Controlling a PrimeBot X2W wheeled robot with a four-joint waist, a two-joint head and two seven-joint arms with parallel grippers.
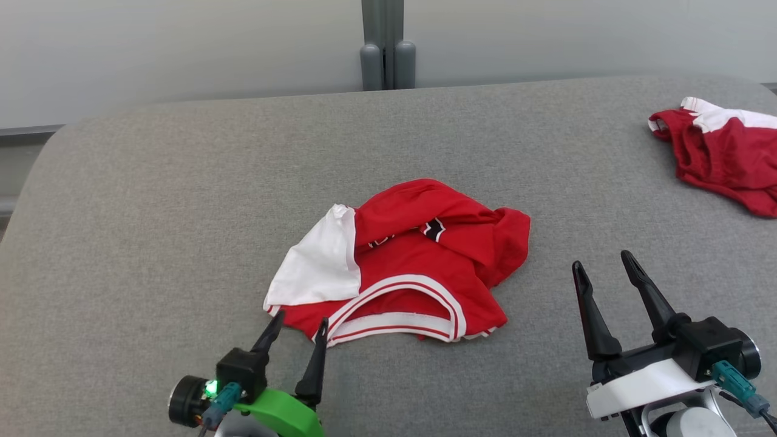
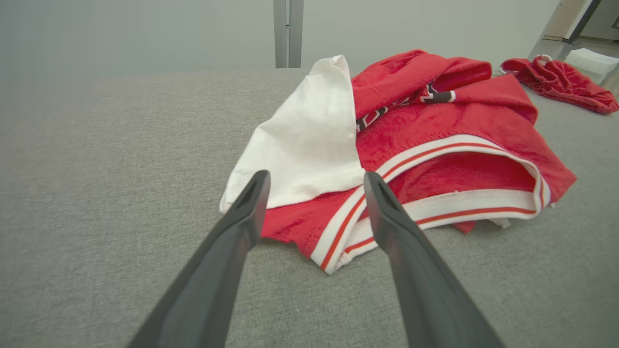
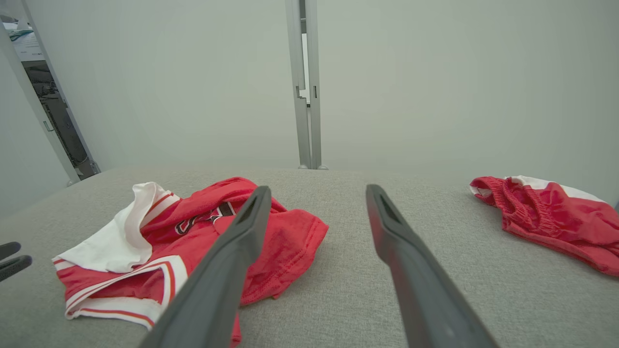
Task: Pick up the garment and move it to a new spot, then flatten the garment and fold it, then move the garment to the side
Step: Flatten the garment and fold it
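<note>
Grey woven fabric covers your tabletop point(image 1: 152, 212), which has rounded far corners and runs up to a plain pale wall point(image 1: 182, 48) with a grey upright post point(image 1: 388, 42) at its middle; in the right wrist view a doorway opens at the far left of the room. On that surface your garment point(image 1: 419, 261), a red jersey with white panels and red-and-white striped trim, lies in a crumpled heap near the middle, one white flap turned out toward your left and the red body bunched and folded over itself. A second red-and-white garment point(image 1: 722, 158) sits well apart at the far right edge. Your left tool point(image 1: 301, 317) has its fingers spread wide and holds nothing, with its tips right at the heap's near striped edge; you cannot tell whether they touch the cloth. Your right tool point(image 1: 601, 260) is likewise spread wide and empty, above bare fabric off to the right of the heap. As things lie, nothing is lifted, flattened or folded, so you seem to be at the very first pick-up. Whether this spot is already the new one cannot be judged. Flattening, folding and the final move aside all look to be ahead of you.
</note>
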